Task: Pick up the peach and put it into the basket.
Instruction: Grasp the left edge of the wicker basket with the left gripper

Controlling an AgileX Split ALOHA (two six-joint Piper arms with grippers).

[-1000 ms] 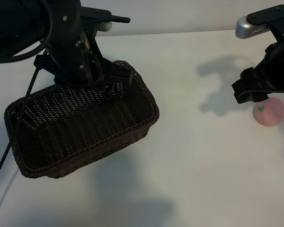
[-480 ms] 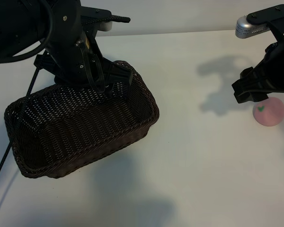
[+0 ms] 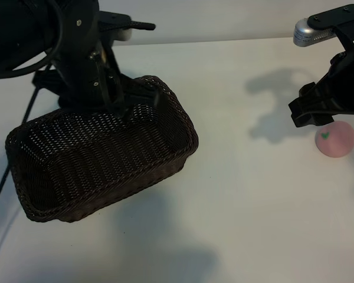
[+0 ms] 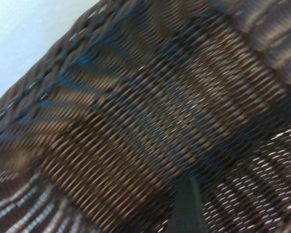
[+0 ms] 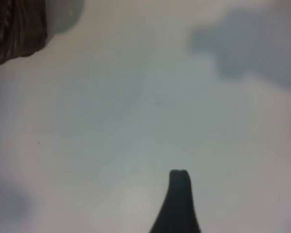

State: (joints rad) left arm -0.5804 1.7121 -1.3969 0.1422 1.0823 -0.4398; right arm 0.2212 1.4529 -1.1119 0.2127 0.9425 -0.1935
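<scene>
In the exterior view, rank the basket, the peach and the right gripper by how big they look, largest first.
1. The basket, by far the largest.
2. The right gripper; it is cut by the picture's edge and sits higher, nearer the camera, so its rank over the peach is unsure.
3. The peach, smallest.

A white table (image 3: 242,194) carries the basket (image 3: 100,159) and peach (image 3: 335,139).

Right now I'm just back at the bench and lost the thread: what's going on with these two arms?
The peach still lies on the white table at the right, not picked up. The right gripper hangs just above and beside it, open and empty. The left gripper reaches down over the far rim of the brown wicker basket, also open; the basket holds nothing yet.
</scene>
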